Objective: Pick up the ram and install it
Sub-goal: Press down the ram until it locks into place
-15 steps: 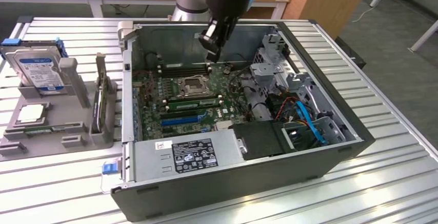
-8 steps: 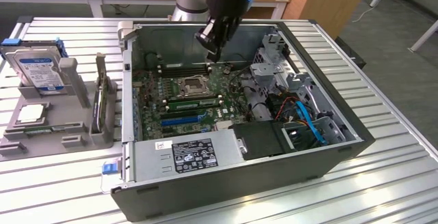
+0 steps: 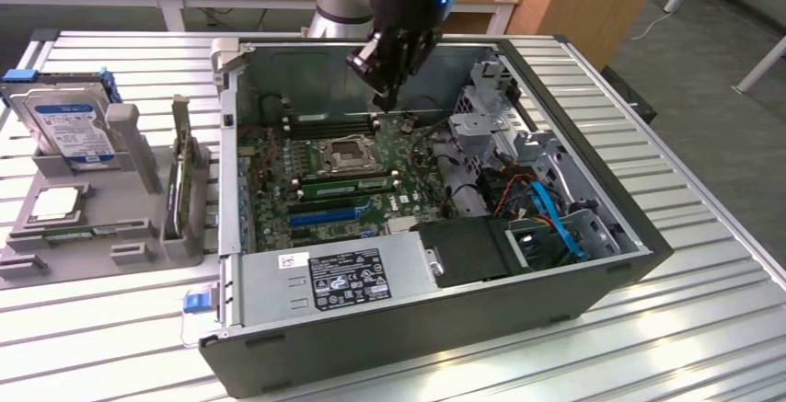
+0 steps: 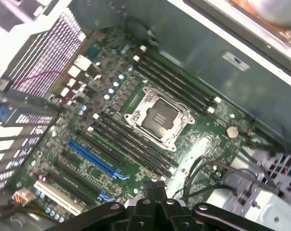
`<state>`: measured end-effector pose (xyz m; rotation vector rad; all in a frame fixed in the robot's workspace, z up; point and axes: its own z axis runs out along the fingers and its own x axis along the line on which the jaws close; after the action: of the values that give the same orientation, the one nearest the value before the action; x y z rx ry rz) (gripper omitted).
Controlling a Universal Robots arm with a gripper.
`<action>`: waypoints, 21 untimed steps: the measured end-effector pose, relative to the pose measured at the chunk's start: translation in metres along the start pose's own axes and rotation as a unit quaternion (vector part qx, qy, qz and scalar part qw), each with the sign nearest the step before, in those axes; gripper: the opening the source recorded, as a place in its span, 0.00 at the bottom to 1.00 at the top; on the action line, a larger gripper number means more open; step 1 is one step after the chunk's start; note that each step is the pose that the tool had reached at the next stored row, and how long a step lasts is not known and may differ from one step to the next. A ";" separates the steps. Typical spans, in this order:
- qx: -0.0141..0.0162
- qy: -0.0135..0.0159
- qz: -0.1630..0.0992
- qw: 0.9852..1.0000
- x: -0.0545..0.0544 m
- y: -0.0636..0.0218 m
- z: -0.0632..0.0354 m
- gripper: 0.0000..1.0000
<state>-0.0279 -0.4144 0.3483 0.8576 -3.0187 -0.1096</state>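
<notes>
The pincer (image 3: pixel 388 98) hangs in the upper middle of the exterior frame, high over the motherboard, about level with the rim of the open computer case (image 3: pixel 590 264). Its fingers look drawn together with nothing between them, and the wrist view shows them pressed close at the lower edge of the frame, clenched on nothing. One ram (image 3: pixel 349 182) lies seated in a slot on the near side of the socket. A second ram stick (image 3: pixel 184 177) stands on edge in the grey holder (image 3: pixel 117 246) at the left of the frame, on the slatted worktop (image 3: pixel 687 310) — well apart from the pincer. A hard drive (image 3: pixel 70 124) stands in the same holder, upper left.
</notes>
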 end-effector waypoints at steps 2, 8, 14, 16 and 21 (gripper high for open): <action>0.000 -0.001 0.018 1.000 0.000 0.0000 0.0001 0.11; 0.001 -0.005 0.073 0.997 0.000 0.0000 0.0004 0.11; 0.002 -0.009 0.126 0.992 0.000 -0.0001 0.0007 0.11; 0.003 -0.010 0.144 0.989 0.000 -0.0001 0.0008 0.11; 0.003 -0.013 0.189 0.982 0.000 -0.0001 0.0012 0.11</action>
<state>-0.0279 -0.4144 0.3471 0.2700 -3.1398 -0.1083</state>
